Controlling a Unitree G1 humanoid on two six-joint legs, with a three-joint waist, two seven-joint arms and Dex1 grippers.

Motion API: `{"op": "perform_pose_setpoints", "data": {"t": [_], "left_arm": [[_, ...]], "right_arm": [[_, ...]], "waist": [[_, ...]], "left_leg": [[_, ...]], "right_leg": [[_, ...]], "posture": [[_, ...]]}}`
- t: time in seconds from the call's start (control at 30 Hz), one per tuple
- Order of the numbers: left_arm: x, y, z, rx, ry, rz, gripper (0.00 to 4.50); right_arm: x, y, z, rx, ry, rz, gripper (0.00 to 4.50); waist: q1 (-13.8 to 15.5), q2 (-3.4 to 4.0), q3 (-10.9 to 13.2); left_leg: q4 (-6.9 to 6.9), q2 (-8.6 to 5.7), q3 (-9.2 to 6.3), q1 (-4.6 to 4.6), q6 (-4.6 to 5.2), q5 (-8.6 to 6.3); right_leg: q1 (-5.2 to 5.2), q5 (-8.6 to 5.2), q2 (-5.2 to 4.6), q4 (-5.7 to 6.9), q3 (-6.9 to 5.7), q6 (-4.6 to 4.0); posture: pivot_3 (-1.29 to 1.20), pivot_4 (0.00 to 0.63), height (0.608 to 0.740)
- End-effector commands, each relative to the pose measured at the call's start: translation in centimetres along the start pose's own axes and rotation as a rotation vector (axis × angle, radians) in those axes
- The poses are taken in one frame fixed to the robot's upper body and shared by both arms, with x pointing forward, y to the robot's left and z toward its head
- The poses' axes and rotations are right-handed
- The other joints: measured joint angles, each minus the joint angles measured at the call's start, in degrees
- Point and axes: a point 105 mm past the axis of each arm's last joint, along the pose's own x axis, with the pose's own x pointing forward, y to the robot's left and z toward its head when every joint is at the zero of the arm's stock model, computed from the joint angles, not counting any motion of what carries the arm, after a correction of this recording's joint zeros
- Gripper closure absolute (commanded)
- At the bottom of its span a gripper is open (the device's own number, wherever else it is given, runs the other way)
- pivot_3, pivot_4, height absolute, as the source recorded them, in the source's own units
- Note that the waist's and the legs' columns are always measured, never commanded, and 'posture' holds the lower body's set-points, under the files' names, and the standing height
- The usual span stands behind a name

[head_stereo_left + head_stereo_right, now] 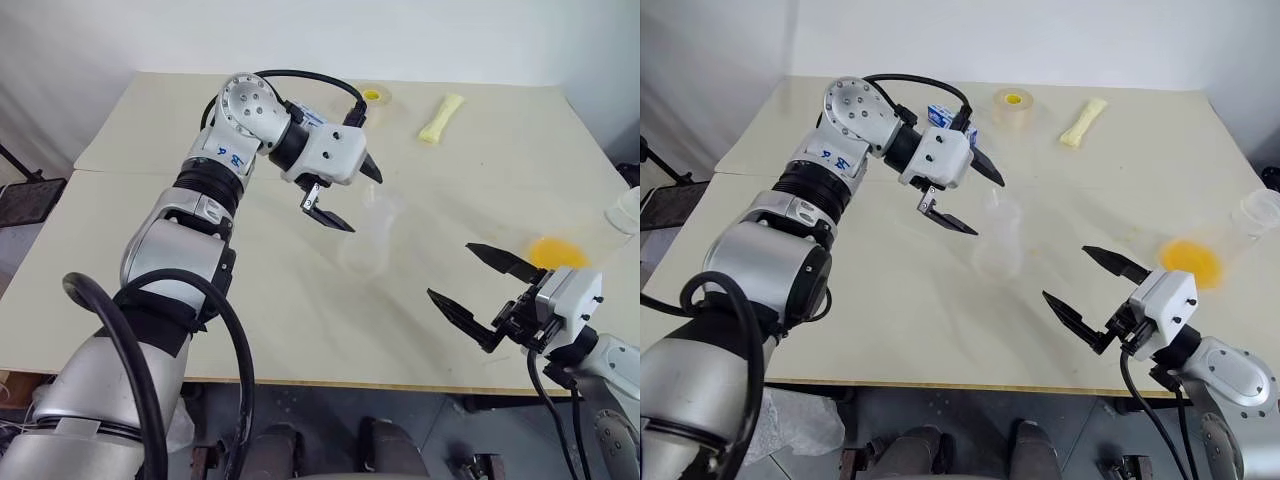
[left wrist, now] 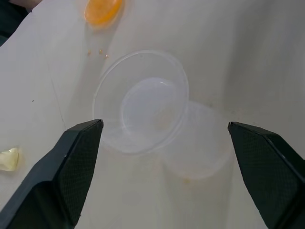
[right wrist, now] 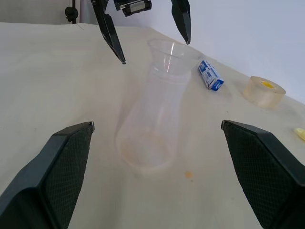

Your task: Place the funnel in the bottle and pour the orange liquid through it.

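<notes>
The clear conical bottle [image 3: 151, 126] stands upright in the middle of the table. The small transparent funnel [image 3: 168, 51] sits in its neck, and in the left wrist view I look down into the funnel's rim [image 2: 141, 101]. My left gripper [image 1: 364, 203] is open at funnel height, one black finger on either side of the rim, touching nothing. The orange liquid [image 1: 556, 250] pools in a larger clear flask at the table's right edge. My right gripper [image 1: 449, 270] is open and empty near the front right, pointing toward the bottle.
The larger flask's neck [image 1: 625, 211] reaches the right table edge. A tape roll [image 1: 1013, 103] with a yellow centre, a pale yellow piece [image 1: 441, 117] and a small blue-and-white box [image 3: 210, 75] lie at the far side. Small orange drops [image 3: 189, 175] mark the table near the bottle.
</notes>
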Motion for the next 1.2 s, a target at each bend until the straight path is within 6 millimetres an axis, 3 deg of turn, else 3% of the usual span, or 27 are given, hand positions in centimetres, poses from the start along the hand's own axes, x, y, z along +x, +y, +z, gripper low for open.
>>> {"op": "perform_pose_setpoints", "data": {"t": [0.03, 0.27, 0.37, 0.5, 0.8, 1.03, 1.2], "left_arm": [[-2.9, 1.7, 1.5, -0.032, -0.095, 0.123, 0.03], [-6.9, 1.2, -0.1, -0.247, -0.351, 0.359, 0.03], [-7.8, -1.3, -2.1, -0.377, -0.436, 0.367, 0.03], [-7.4, -5.4, -4.9, -0.509, -0.461, 0.372, 0.03], [-5.8, -12.5, -6.0, -0.672, -0.579, 0.3, 0.03], [-5.2, -13.2, -5.8, -0.655, -0.61, 0.285, 0.03], [-4.5, -12.8, -5.5, -0.62, -0.632, 0.312, 0.03]], "right_arm": [[-0.8, -0.5, 1.2, -0.049, -0.017, -0.053, 0.0], [-2.7, -0.6, 1.2, -0.042, 0.029, -0.167, 0.0], [-3.5, -0.9, 1.0, -0.044, 0.062, -0.249, 0.0], [-4.5, -2.1, 0.5, -0.075, 0.096, -0.404, 0.0], [-7.4, -2.4, -0.8, -0.007, 0.201, -0.692, 0.0], [-9.8, -1.8, -0.3, 0.0, 0.241, -0.862, 0.0], [-10.4, -3.3, -0.7, -0.003, 0.242, -0.932, 0.0]], "waist": [[-0.1, 0.0, 0.0], [-0.1, 0.01, 0.0], [-0.2, 0.03, 0.0], [-0.3, 0.05, 0.0], [0.0, 0.09, -0.1], [-0.2, 0.12, -0.1], [-0.3, 0.11, -0.1]], "left_leg": [[0.0, 0.0, 0.0, 0.0, 0.0, 0.0], [0.01, 0.01, -0.03, 0.07, 0.0, 0.0], [0.05, 0.01, -0.01, 0.12, -0.01, 0.0], [0.04, 0.02, -0.03, 0.19, -0.02, -0.01], [0.12, -0.05, -0.11, 0.09, -0.03, -0.01], [0.11, -0.14, 0.0, 0.17, -0.02, -0.01], [0.08, -0.17, 0.16, 0.14, -0.02, -0.01]], "right_leg": [[0.0, 0.0, 0.0, 0.01, 0.0, 0.0], [-0.01, 0.0, -0.02, 0.17, 0.02, 0.0], [-0.01, 0.0, -0.03, 0.26, 0.06, 0.0], [-0.04, 0.0, -0.03, 0.41, 0.13, -0.01], [-0.22, -0.01, -0.08, 0.62, 0.3, -0.02], [-0.26, -0.01, -0.09, 0.74, 0.48, -0.03], [-0.54, -0.03, -0.09, 0.99, 0.74, -0.06]], "posture": [[0.0, 0.15, 0.74], [0.0, 0.15, 0.74], [0.0, 0.15, 0.74], [0.0, 0.15, 0.74], [0.0, 0.15, 0.74], [0.0, 0.15, 0.74], [0.0, 0.15, 0.74]]}}
